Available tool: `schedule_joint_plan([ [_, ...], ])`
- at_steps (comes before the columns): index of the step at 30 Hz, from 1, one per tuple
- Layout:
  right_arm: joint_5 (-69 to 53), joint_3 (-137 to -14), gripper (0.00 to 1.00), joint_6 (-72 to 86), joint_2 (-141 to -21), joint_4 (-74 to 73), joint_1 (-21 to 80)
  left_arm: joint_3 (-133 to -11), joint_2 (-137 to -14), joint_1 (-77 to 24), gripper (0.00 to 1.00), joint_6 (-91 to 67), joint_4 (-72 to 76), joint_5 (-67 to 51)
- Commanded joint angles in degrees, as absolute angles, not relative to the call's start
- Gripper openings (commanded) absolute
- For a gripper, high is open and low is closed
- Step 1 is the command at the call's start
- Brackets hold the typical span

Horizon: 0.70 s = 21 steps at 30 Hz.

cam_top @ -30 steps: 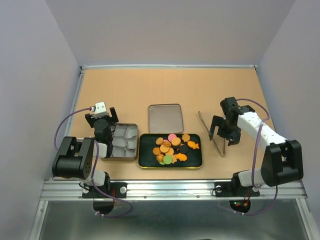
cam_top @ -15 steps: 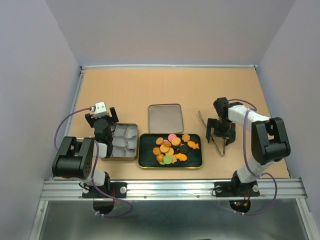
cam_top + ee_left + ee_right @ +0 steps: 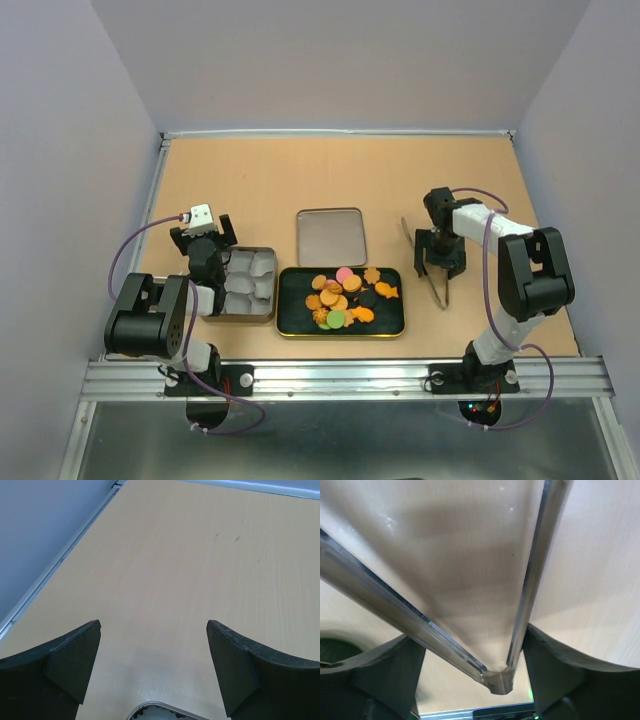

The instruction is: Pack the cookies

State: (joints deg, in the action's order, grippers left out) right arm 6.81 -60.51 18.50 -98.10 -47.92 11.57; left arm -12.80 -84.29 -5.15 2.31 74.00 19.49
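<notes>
**Mia:** Cookies (image 3: 342, 297)! Where are they?

**Ben:** They lie in a heap on the black tray (image 3: 388, 315) with the gold rim, near the front of the bench (image 3: 300, 180). I see orange, tan, pink, green and black ones. An orange one at the right end of the heap looks like a fish.

**Mia:** What is left of the tray?

**Ben:** First comes the left arm (image 3: 205, 262). It hangs over the far left corner of a tin (image 3: 250, 318). That tin sits just beside the tray's left side. The arm's jaws are spread wide and hold nothing. Its own camera looks out over bare bench, with a bit of the tin's rim at the bottom.

**Mia:** What is in the tin?

**Ben:** White paper cups, side by side.

**Mia:** And behind the tray?

**Ben:** A flat grey lid (image 3: 331, 236) lies just behind it, a little left of the tray's middle.

**Mia:** And to the right of the tray?

**Ben:** Shiny metal tongs (image 3: 439, 290) lie flat on the bench. They are near the tray's right side but apart from it. The right arm (image 3: 490, 228) bends down over them. Its jaws are wide too, one on each side of the tongs. In that arm's own camera, the joined end of the tongs shows between the two jaws. The jaws are not closed on the tongs. I cannot tell if they touch them.
</notes>
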Motion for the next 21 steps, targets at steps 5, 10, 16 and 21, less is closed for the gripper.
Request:
schedule_joint_plan([
  [5,4.1,-58.8,0.56,18.6,-97.3,-44.4,13.7,-13.2,-83.6,-5.0,0.99,2.4,90.1,19.7],
  [10,5.1,-59.1,0.38,18.4,-96.9,-44.6,13.9,-13.2,-83.6,-5.0,0.99,2.4,90.1,19.8],
  [16,8.3,-64.9,0.17,19.5,-93.8,-49.6,13.9,-13.2,-83.6,-5.1,0.99,2.4,90.1,19.8],
  [21,8.6,-73.9,0.16,21.0,-92.3,-55.2,13.9,-13.1,-83.5,-5.0,0.99,2.5,89.9,19.6],
])
